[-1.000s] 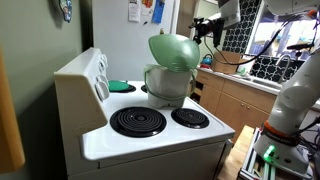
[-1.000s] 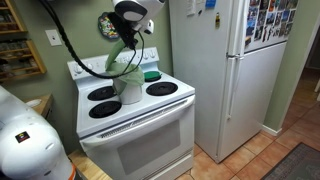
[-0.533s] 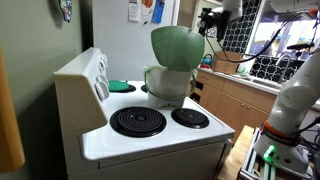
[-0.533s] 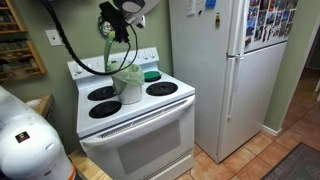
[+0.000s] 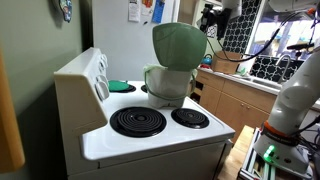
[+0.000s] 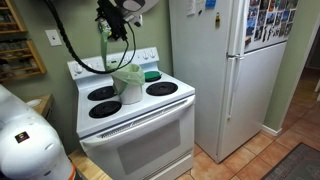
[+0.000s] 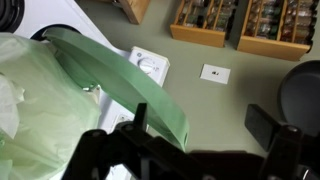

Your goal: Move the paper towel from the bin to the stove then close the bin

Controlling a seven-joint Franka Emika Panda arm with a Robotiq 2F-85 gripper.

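Note:
The silvery bin (image 5: 166, 85) stands in the middle of the white stove (image 5: 150, 135), between the coil burners. Its domed green lid (image 5: 180, 45) is swung up, almost upright. It also shows in the other exterior view (image 6: 128, 86). My gripper (image 5: 211, 19) hangs high behind the lid's top edge and shows in the other exterior view too (image 6: 108, 24). In the wrist view my gripper (image 7: 200, 118) is open, with the lid's green rim (image 7: 120, 75) reaching between the fingers. A pale green liner (image 7: 35, 110) fills the bin. I cannot make out the paper towel.
A flat teal disc (image 5: 119, 86) lies at the back of the stove by the raised control panel (image 5: 88, 75). A white fridge (image 6: 225, 70) stands close beside the stove. Wooden counter cabinets (image 5: 235, 100) are on the far side, and the robot base is at the near right.
The lid has swung from tilted to almost upright. My gripper has moved with it, up and over away from the fridge.

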